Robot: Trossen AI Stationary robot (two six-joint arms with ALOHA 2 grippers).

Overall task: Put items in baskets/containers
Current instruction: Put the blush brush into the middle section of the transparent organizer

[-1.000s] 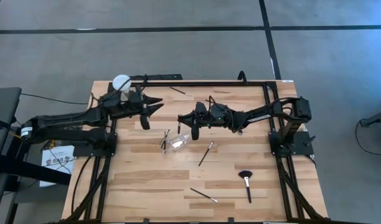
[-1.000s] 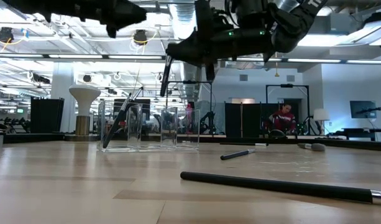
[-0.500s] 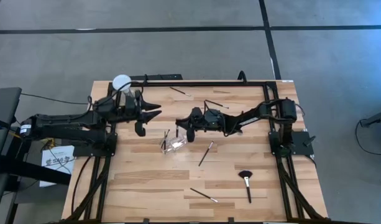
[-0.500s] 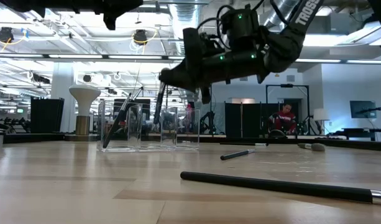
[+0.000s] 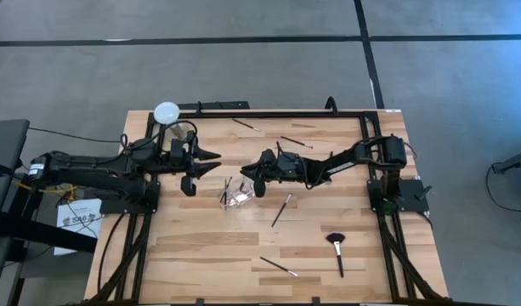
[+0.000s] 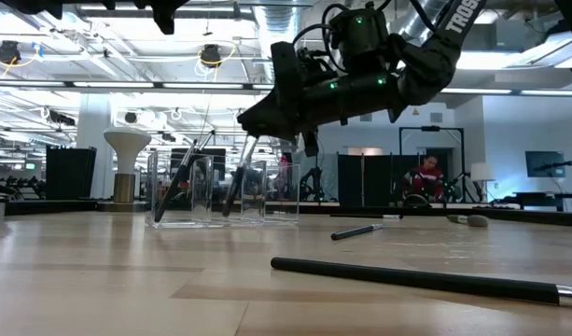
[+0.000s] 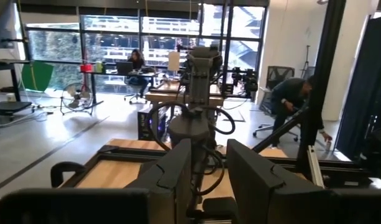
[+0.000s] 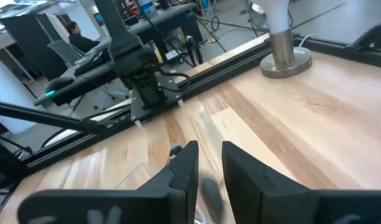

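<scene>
The clear cup [image 5: 240, 196] [image 6: 267, 191] stands mid-table with two or three dark brushes [image 5: 225, 189] [image 6: 181, 177] leaning in it. My right gripper [image 5: 247, 175] [image 6: 255, 133] hovers just above it, part open, having let go of a dark brush [image 6: 237, 175]. My left gripper [image 5: 209, 162] [image 7: 209, 168] is open and empty, left of the cup. Loose brushes lie flat on the table: a silvery one [image 5: 281, 209], a fan brush [image 5: 336, 250], one near the front edge [image 5: 279, 266] and two far ones [image 5: 243, 125] [image 5: 296, 142]. My right gripper has let go of the dark brush, its two fingers parted just above it, coming slanting down from the table's right. The brush is tilted below the fingers, let go. Its lower end [image 6: 229, 207] reaches down inside the clear cup.
A white-domed stand on a metal base [image 5: 167, 112] [image 6: 127, 163] [image 8: 282, 37] sits at the far left corner, behind my left arm. A black frame rail [image 5: 277, 113] runs along the far edge. People show in the room beyond the table.
My right gripper has moved down over the cup, lowering and then releasing the brush so that its lower end went from above the cup's rim to inside it. My left gripper has drifted toward the near edge.
</scene>
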